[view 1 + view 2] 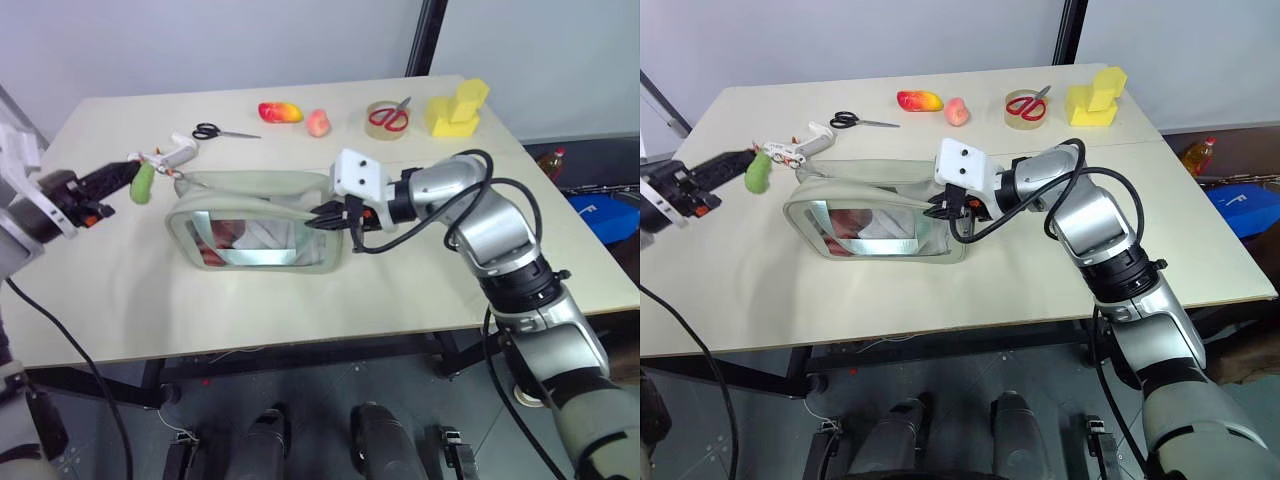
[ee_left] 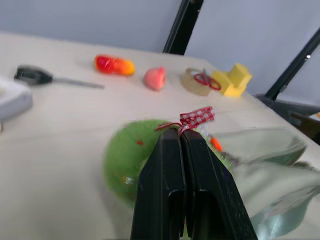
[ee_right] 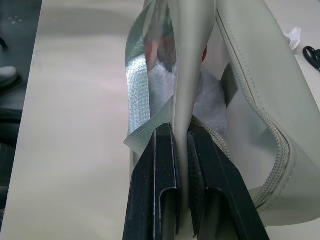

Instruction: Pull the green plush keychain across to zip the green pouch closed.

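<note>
The green pouch (image 1: 262,240) stands upright in the middle of the table, clear window facing me, red and white contents inside. My right gripper (image 1: 318,217) is at its right end, shut on the pouch's front top edge, which runs between the two black fingers (image 3: 155,165). At the pouch's left end my left gripper (image 1: 128,174) is shut on the green plush keychain (image 1: 143,183), held lifted off the table. In the left wrist view the fuzzy green keychain (image 2: 127,155) with a red checked ribbon sits just behind the closed fingers (image 2: 167,165).
Along the far side of the table (image 1: 120,300) lie black scissors (image 1: 215,131), a white object (image 1: 180,150), a red-yellow toy fruit (image 1: 280,112), a pink toy peach (image 1: 318,122), a tape roll with red scissors (image 1: 388,116) and yellow blocks (image 1: 458,108).
</note>
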